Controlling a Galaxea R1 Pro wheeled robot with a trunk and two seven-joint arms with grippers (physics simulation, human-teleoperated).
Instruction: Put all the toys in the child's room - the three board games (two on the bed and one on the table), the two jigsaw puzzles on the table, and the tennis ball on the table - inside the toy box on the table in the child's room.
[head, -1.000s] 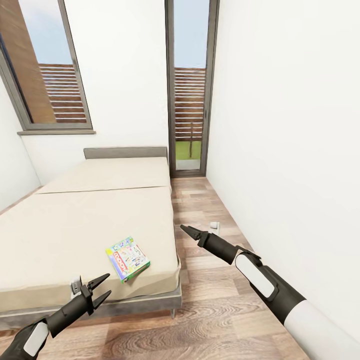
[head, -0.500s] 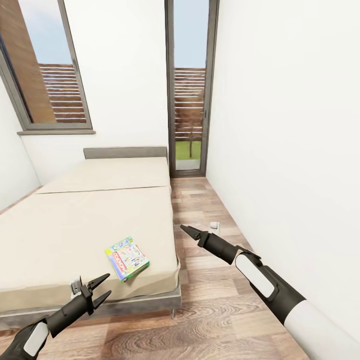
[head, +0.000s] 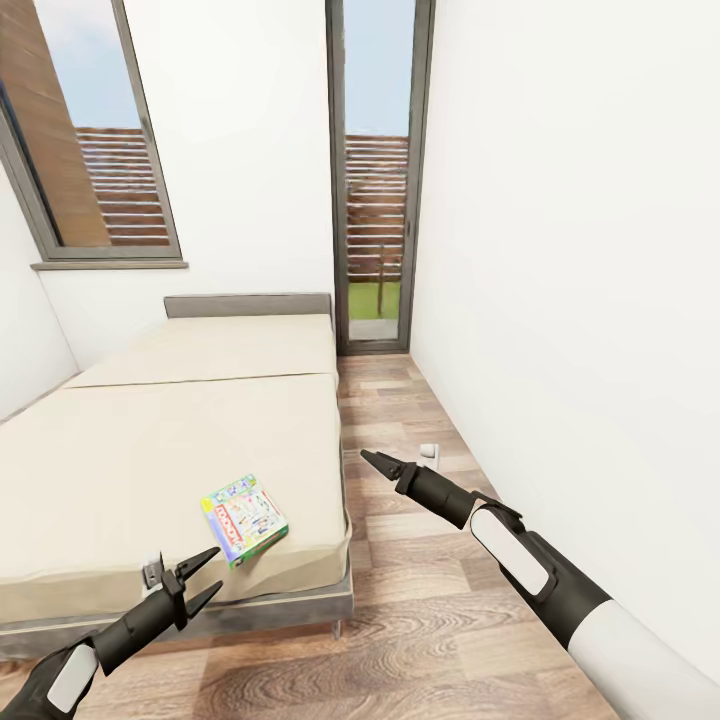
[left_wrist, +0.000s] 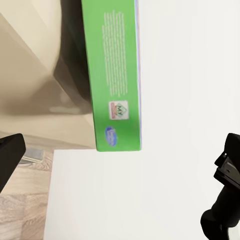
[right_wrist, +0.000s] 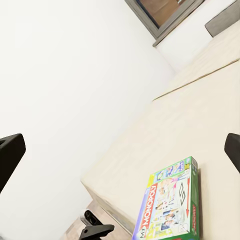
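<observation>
Monopoly board game (head: 244, 519), a flat white-green printed box with a red banner, lies face up on the plain beige mattress of the wide bed (head: 150, 450), close to the mattress's near corner beside the wood-plank floor (head: 420, 600). The right wrist view shows it (right_wrist: 170, 207) flat on the mattress with nothing gripping it, so this toy is judged not yet collected; neither the counter nor the toy box is in sight, so how the other toys stand cannot be told from here. At the left of the head view, the left end effector (head: 200, 578) hovers low by the foot of the bed, its two dark fingers spread and empty; through its wrist camera the green edge of the box (left_wrist: 114, 75) lies ahead, apart from the fingers. Further right, the right end effector (head: 372, 460) hangs over the floor beside the bed. It holds nothing, and its wrist view shows its fingertips set wide apart.
</observation>
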